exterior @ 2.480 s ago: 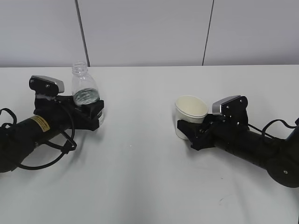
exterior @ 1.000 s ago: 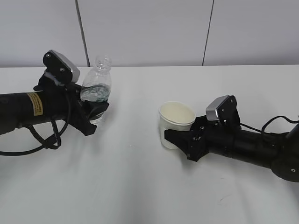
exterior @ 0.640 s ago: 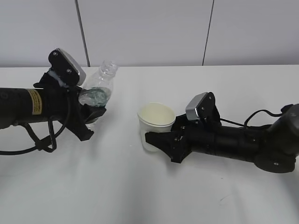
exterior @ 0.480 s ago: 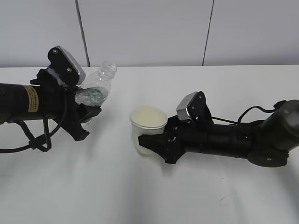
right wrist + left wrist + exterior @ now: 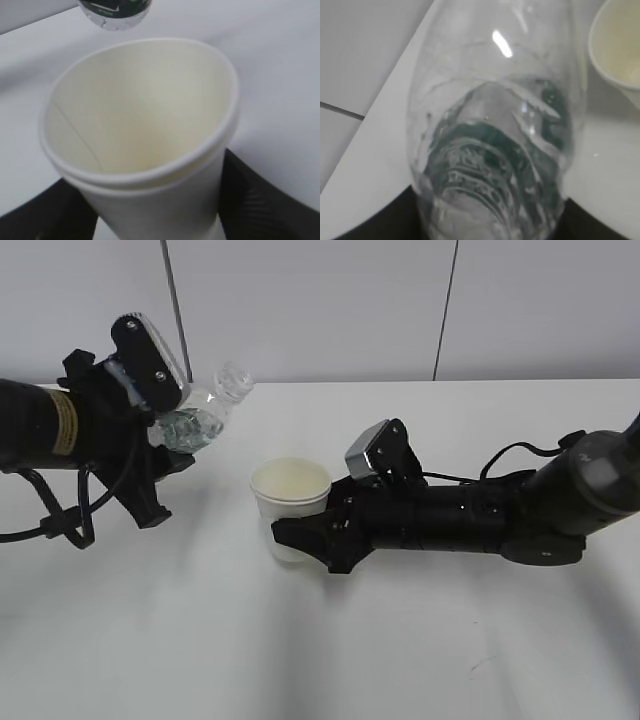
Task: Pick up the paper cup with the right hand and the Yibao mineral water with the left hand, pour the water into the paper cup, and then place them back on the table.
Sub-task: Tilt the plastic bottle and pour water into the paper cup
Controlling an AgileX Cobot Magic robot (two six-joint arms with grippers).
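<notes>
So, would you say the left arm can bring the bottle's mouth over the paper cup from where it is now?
Probably yes. The left hand holds the Yibao mineral water tilted toward the paper cup, which the right hand holds upright beside it; only bare table lies between.

Items in view, by count:
- One small clear ribbed plastic bottle with a dark green label (image 5: 200, 418), capless.
- One small off-white paper cup with a rolled rim (image 5: 289, 508).
- Two black robot arms, each with one two-finger black gripper: left gripper (image 5: 168, 445), right gripper (image 5: 300, 537).
- Two silver-grey wrist camera blocks.
- One large plain white tabletop (image 5: 330, 650).
</notes>
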